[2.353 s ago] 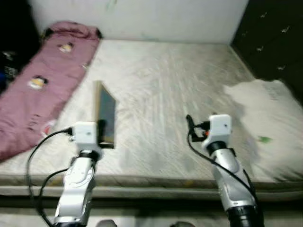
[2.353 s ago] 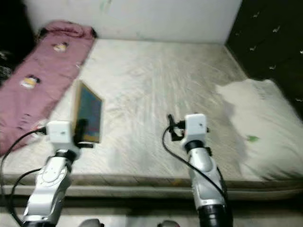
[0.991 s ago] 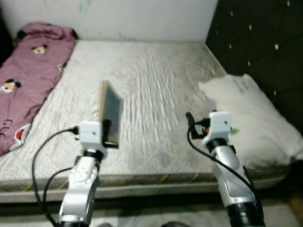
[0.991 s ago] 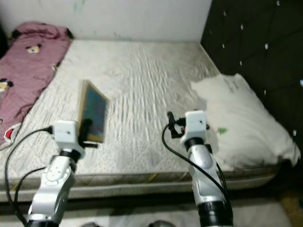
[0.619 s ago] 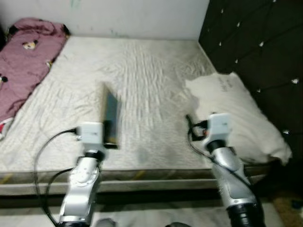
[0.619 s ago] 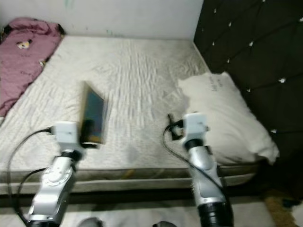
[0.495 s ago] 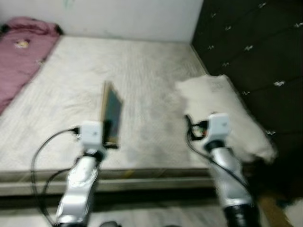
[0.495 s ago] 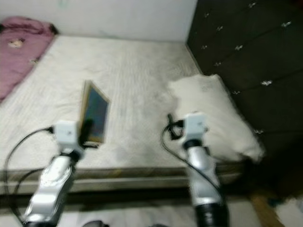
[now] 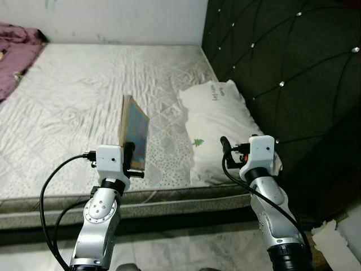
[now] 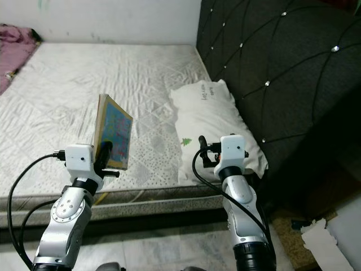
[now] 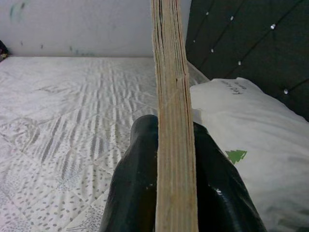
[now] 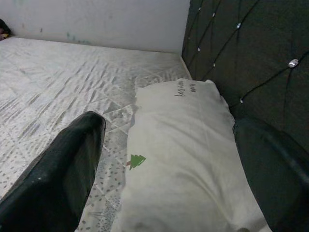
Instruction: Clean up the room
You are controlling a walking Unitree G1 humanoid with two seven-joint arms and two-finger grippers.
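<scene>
1. While the book (image 9: 133, 133) is carried upright above the near edge of the mattress (image 9: 79, 90), the left gripper (image 11: 164, 159) pinches its lower edge between both fingers.
2. Right gripper (image 12: 164, 159): fingers spread wide, holding nothing, raised over the pillow (image 9: 217, 121) beside the tufted headboard (image 9: 282, 73).
3. Step in hand, by judgement: transport of the book to a storage place; none is visible, so the next move calls for finding one while keeping the grip firm.
4. Left wrist view: page edges and finger contact. Eye views: the colourful cover and a pink blanket (image 9: 14, 42) at the far corner.
</scene>
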